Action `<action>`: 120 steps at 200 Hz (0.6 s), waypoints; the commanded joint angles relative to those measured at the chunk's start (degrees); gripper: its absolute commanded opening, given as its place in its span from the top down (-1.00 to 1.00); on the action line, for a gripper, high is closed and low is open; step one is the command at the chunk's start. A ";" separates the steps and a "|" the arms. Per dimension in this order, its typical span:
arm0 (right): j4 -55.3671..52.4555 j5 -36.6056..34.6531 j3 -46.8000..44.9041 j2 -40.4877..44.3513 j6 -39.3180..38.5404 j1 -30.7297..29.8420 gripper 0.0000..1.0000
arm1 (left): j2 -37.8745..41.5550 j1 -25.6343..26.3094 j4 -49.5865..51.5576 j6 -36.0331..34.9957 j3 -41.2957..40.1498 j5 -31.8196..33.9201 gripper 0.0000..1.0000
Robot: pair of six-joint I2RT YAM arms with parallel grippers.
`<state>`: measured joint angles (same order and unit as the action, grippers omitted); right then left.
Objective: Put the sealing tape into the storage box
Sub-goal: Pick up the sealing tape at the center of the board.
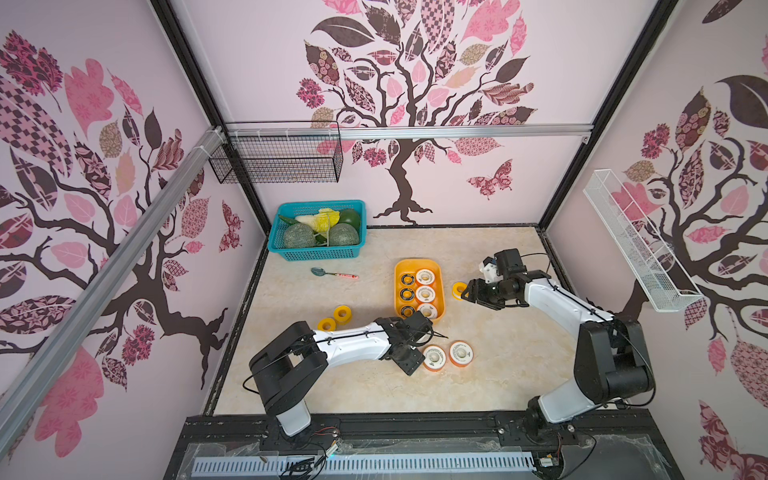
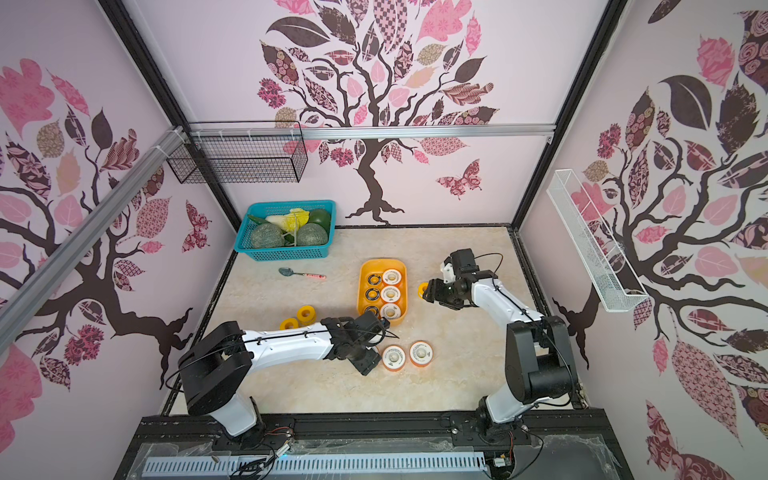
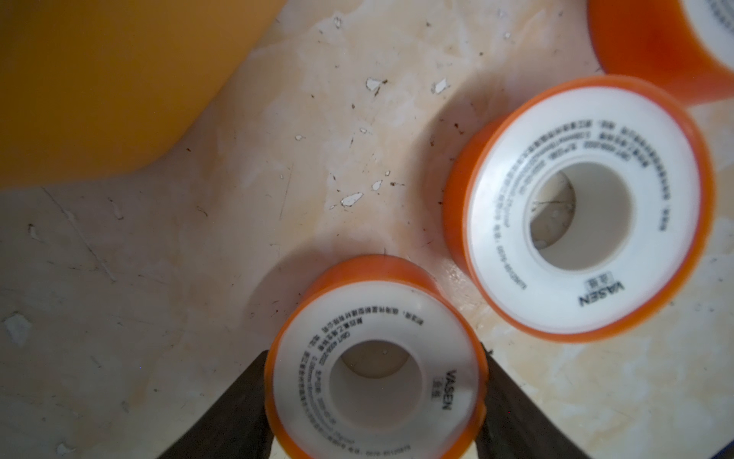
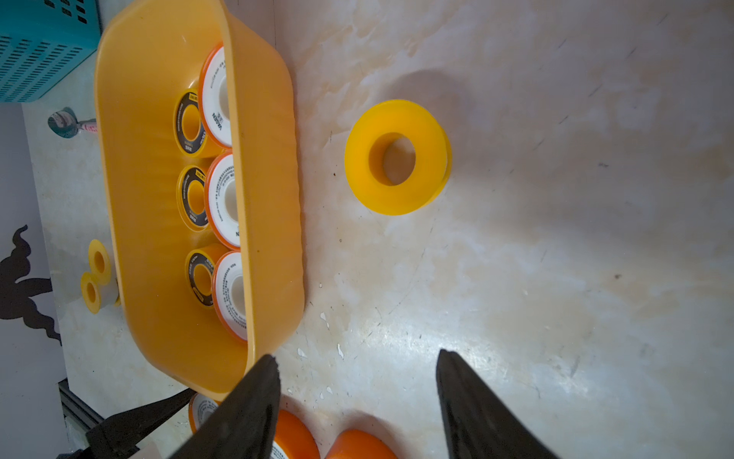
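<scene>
left hand (image 3: 375,351) clamps a round orange-rimmed spool (image 3: 375,318); right hand (image 4: 355,353) gapes near a smooth yellow ring (image 4: 397,198).

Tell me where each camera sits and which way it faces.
Top views: high over the bases, looking down; both arms and the storage box show.
Left wrist: on the left arm, facing down; left gripper clasps an orange-rimmed spool.
Right wrist: on the right arm, facing a yellow spool past the open right gripper.
Shared: both wrist views catch the storage box.

Six spools (image 1: 424,294) fill the storage box (image 1: 417,262); tabletop (image 1: 511,365) beside it holds more.
</scene>
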<state>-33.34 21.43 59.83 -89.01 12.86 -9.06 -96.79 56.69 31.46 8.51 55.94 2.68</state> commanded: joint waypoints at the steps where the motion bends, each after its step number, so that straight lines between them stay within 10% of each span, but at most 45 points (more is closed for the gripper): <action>1: -0.25 0.80 0.99 -0.84 -0.03 0.42 -0.34 | -0.07 0.35 0.13 -0.34 0.99 1.03 -0.33; 120: -0.58 1.38 1.25 -1.14 -0.40 0.38 -0.34 | 6.95 -0.47 1.19 2.41 0.63 6.20 -0.32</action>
<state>-33.36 21.89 59.83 -89.34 12.86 -9.06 -92.82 56.71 32.12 9.63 55.94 6.90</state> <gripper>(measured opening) 0.670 0.729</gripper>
